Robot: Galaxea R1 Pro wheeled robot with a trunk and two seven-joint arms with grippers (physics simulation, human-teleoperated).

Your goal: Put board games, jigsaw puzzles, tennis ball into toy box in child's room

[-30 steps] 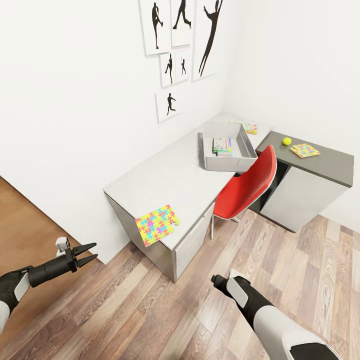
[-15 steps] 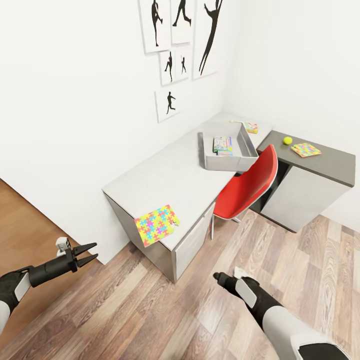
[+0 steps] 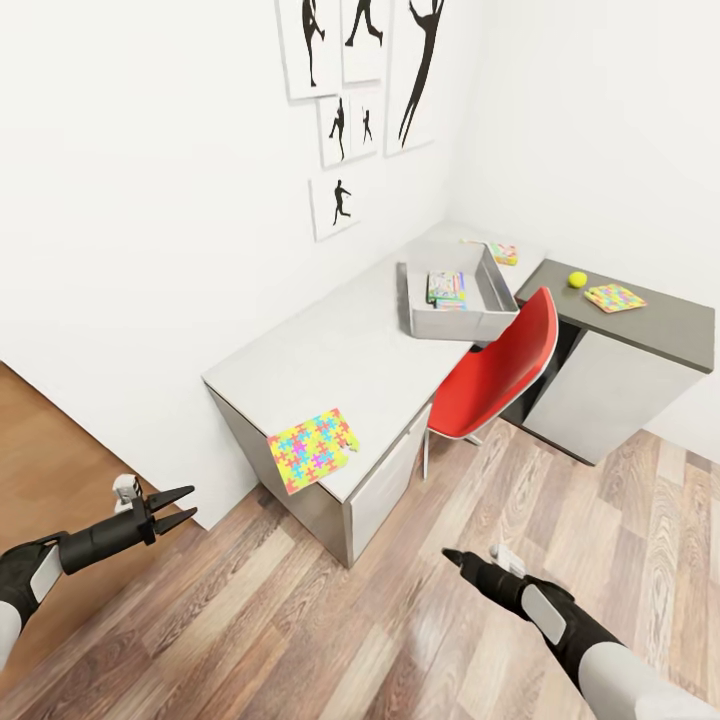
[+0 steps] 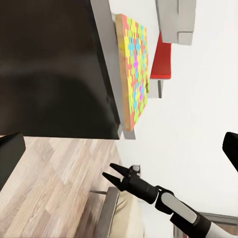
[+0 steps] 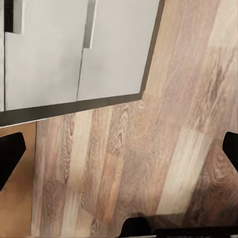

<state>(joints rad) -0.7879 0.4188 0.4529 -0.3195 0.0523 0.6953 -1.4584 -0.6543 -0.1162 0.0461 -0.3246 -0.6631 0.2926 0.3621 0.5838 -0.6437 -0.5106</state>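
Looking down from the head view, the toy box near the desk's inner corner holds a board game; one jigsaw puzzle lies at the near end, another beside the tennis ball on the lower wing. Left pincer apart, right pincer apart, both empty

Left wrist view: the near puzzle hangs over the desk edge, uncollected

Right wrist view: drawer fronts and floor; most toys seem left

I count two jigsaw puzzles: one at the near end of the single table, one on its dark wing. One tennis ball. One toy box holding at least one board game; another lies behind it. One red chair. Six silhouette pictures.
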